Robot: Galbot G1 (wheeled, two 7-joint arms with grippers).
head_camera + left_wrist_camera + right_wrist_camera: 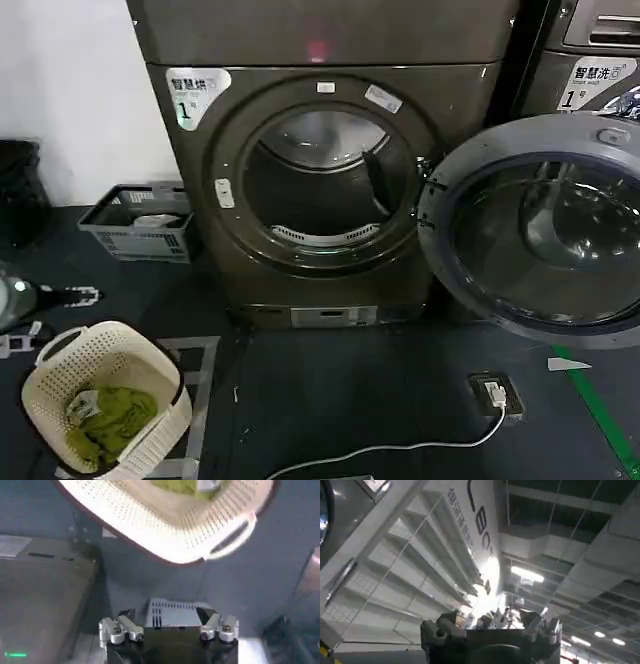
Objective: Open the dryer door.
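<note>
Dryer door point(535, 225) is swung wide open at right of the head view, grey back facing out, dark glass centre, its right side cut off by the frame edge. Drum opening point(322, 180) sits exposed at centre, nothing in front of it. Dark floor point(340, 400) below is mostly free: white cable point(400, 450) runs to a floor socket point(497, 393) lower right, green tape strip point(600, 410) at far right. White laundry basket point(105, 395) with green cloth point(112, 418) sits lower left, grey crate point(140, 222) against the wall at left. Left gripper point(169, 625) hangs over the floor, jaws spread, holding nothing, basket and crate ahead of it. Right gripper point(492, 622) points up at ceiling lights; its jaw state is hard to make out, cannot tell.
</note>
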